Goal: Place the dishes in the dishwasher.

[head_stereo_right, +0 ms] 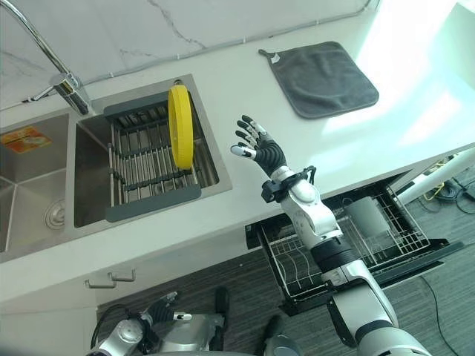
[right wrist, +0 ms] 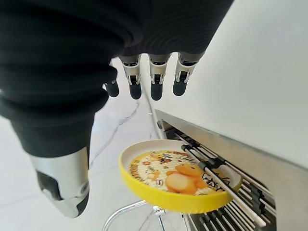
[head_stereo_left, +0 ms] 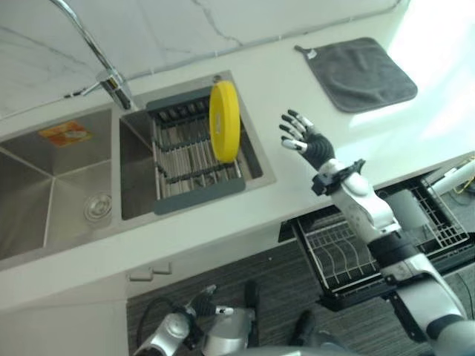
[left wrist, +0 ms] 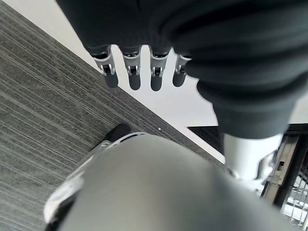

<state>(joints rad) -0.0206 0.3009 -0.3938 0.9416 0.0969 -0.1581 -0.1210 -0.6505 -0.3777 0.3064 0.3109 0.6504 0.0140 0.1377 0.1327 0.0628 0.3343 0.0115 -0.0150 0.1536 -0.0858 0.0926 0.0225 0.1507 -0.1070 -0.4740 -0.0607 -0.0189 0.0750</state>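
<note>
The right robot hand (head_stereo_left: 306, 141) is held open and empty above the bench (head_stereo_left: 312, 111), just beside the sink. Beyond it, the yellow plate (head_stereo_left: 224, 121) stands on edge in the sink's drying rack (head_stereo_left: 194, 159). The plate is best pinched at its upper rim and lifted straight up, clear of the rack wires.

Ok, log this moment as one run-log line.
right hand: open, above counter, facing yellow plate | plate: upright in sink rack | left hand: open, low, idle

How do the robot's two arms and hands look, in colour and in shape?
Both arms are silver-grey with rounded segments and dark joints. The right hand and the left hand each have silver fingers with dark tips. A dark ribbed cover wraps the back of each hand and the wrist.
</note>
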